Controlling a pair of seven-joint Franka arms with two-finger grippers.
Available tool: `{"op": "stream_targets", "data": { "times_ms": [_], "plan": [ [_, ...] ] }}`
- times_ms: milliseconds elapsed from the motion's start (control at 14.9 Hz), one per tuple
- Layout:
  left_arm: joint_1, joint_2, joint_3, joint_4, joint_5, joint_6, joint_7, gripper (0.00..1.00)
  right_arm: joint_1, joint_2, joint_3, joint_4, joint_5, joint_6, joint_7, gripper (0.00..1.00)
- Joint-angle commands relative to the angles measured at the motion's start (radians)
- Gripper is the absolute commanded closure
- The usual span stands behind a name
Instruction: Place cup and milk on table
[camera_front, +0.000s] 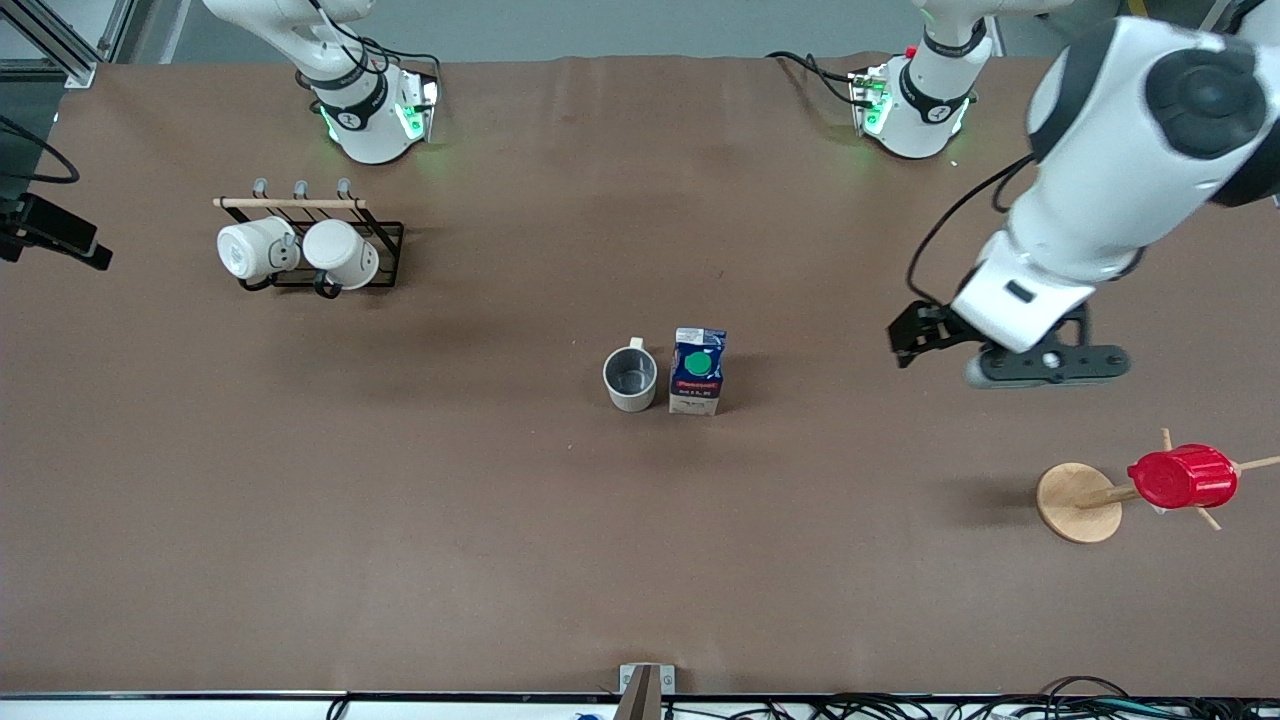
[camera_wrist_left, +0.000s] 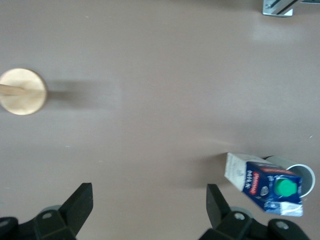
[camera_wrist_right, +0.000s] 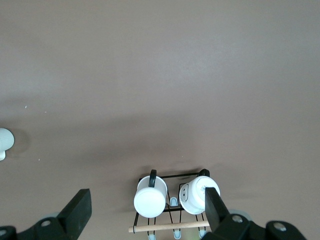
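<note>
The cup (camera_front: 630, 378), pale grey-beige with a small handle, stands upright on the brown table (camera_front: 480, 520) near its middle. The milk (camera_front: 697, 371), a blue and white carton with a green cap, stands touching or nearly touching it, toward the left arm's end. In the left wrist view the milk (camera_wrist_left: 265, 182) half hides the cup (camera_wrist_left: 306, 172). My left gripper (camera_front: 915, 338) hangs open and empty in the air over bare table, between the milk and the left arm's end; its jaws (camera_wrist_left: 150, 192) stand wide apart. My right gripper (camera_wrist_right: 147, 200) is open and empty, high over the mug rack, at the left edge of the front view.
A black wire rack (camera_front: 385, 255) with two white mugs (camera_front: 300, 250) stands near the right arm's base; it also shows in the right wrist view (camera_wrist_right: 172, 202). A wooden mug tree (camera_front: 1078, 502) holding a ribbed red cup (camera_front: 1182, 477) stands at the left arm's end, and its base (camera_wrist_left: 22, 91) shows in the left wrist view.
</note>
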Motion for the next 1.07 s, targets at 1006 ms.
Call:
{"op": "stream_targets", "data": {
  "times_ms": [1006],
  "plan": [
    [-0.118,-0.296,0.305,-0.155,-0.111,-0.160,0.316,0.00,-0.008,0.001,0.007,0.009,0.011,-0.003,-0.002,0.00]
  ]
}}
